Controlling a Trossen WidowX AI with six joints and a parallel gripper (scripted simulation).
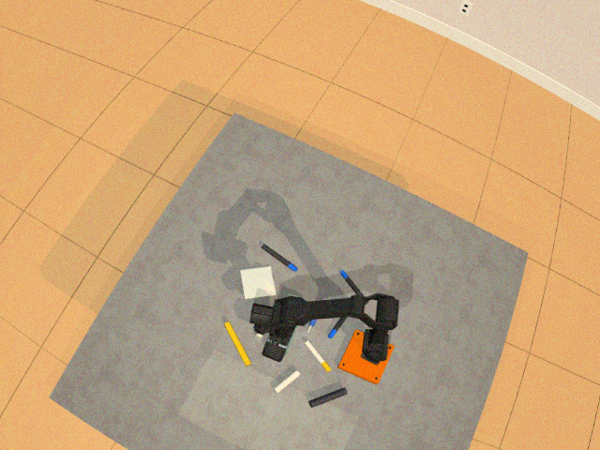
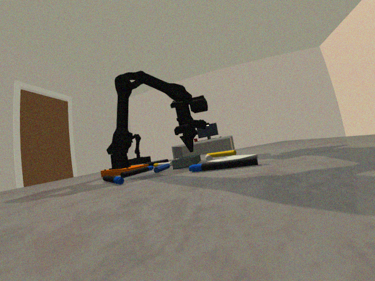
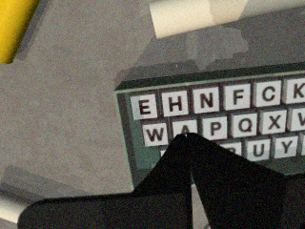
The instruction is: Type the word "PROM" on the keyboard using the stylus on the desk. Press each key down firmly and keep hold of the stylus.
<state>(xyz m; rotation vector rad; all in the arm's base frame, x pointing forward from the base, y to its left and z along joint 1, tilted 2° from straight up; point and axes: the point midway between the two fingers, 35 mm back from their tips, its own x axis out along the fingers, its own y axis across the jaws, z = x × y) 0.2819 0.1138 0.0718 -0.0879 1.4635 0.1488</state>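
Note:
My gripper [image 2: 191,151] [image 3: 186,141] is shut and empty, pointing down over the keyboard. The keyboard [image 2: 186,162] [image 3: 144,155] is a green-grey block with white letter keys. In the wrist view the fingertips overlap the lower part of the A key [image 3: 185,128]. The P key [image 3: 215,127] is just right of it. A key that looks like R is partly hidden by a finger. I cannot make out O or M. A blue stylus with a pale tip [image 1: 312,322] [image 2: 162,167] lies on the desk beside the keyboard, partly under the arm in the top view.
A yellow stick [image 1: 237,343] [image 2: 221,153] [image 3: 14,29], white sticks [image 1: 287,382] [image 3: 191,16], a white-and-yellow pen [image 1: 317,355], a black stick [image 1: 327,397] and black pens with blue caps [image 1: 278,256] [image 2: 224,164] lie around. A white pad [image 1: 258,282] and the orange base plate [image 1: 361,358] are nearby.

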